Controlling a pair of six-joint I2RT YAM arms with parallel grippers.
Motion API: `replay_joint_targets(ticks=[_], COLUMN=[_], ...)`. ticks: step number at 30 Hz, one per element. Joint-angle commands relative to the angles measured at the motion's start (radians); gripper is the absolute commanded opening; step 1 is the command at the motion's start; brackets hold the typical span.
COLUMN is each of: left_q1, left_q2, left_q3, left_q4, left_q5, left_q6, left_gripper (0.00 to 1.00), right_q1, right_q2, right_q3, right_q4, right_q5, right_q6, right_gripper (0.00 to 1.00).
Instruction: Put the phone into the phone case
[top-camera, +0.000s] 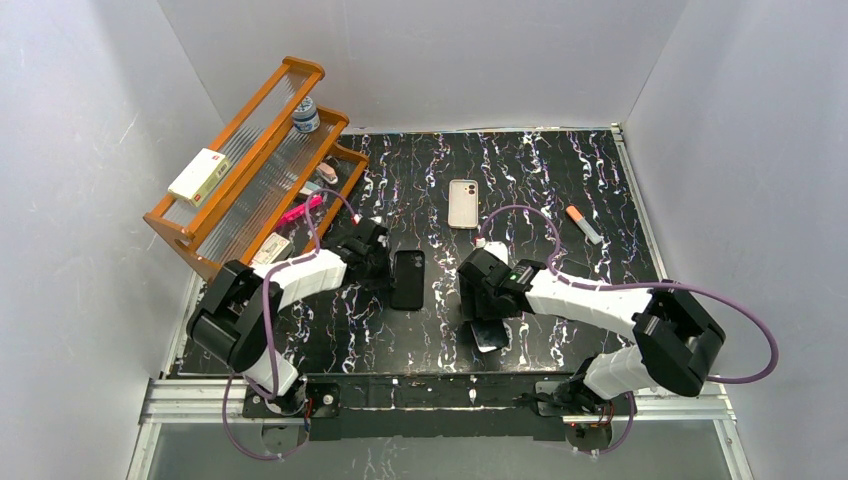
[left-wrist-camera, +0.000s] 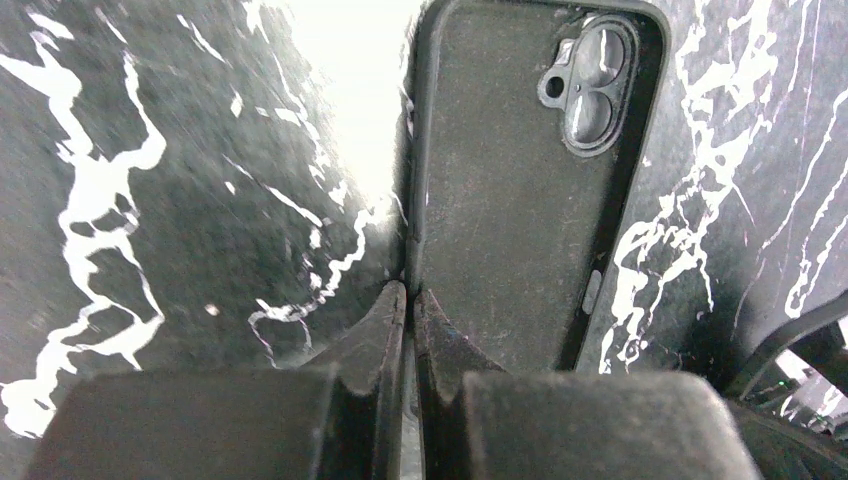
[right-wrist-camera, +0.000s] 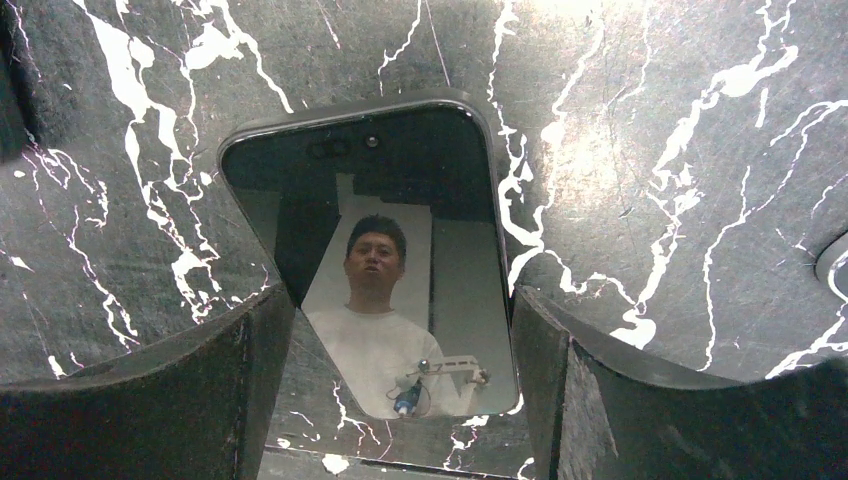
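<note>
Okay, starting far left of the phone case: a wooden rack stands at the table's edge, holding a box and a small bottle. Moving in, the left gripper sits left of the phone case and closer to the arm bases, its fingers pressed almost together against the long edge of a black case that lies flat with its camera cutout showing. Whether that rim is nipped between them, I cannot tell. The phone case itself lies flat on the marble, well apart from the right gripper. Closer to the bases than the phone case and slightly right, the right gripper hangs low with its fingers spread wide, one on each side of the phone, which they hold screen-up at a tilt. Right of the phone case rests an orange-capped marker.
</note>
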Motion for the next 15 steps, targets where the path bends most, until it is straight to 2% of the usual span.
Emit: replay_joint_targets(ticks=[1,4,8,11,15], left_q1=[-0.083,-0.122,-0.155,-0.162,-0.163], left_q2=[-0.059,-0.092,-0.150,-0.202,-0.248], left_q3=[-0.058,-0.082,-0.124,-0.173,-0.244], left_q4=[-0.069,-0.063,-0.033,0.046,0.211], left_q5=[0.010,-0.013,-0.013,0.042,0.138], left_q6=[-0.115,-0.195,-0.301,-0.360,-0.401], left_gripper=[0.00,0.00,0.18,0.33,0.42], right_q1=[0.007,0.007,0.006,0.007,0.007], right_q2=[-0.037,-0.045,-0.066,-0.083,-0.110], right_q3=[0.013,0.010,-0.008,-0.012,-0.001], right_q4=[-0.007,0.000,0.007,-0.002,-0.005], right_q5=[0.023,0.012,0.011,0.012,-0.004], right_q6=[0.030,0.035,0.048,0.053,0.060], right_gripper=[0.56,0.54,0.54,0.53,0.53])
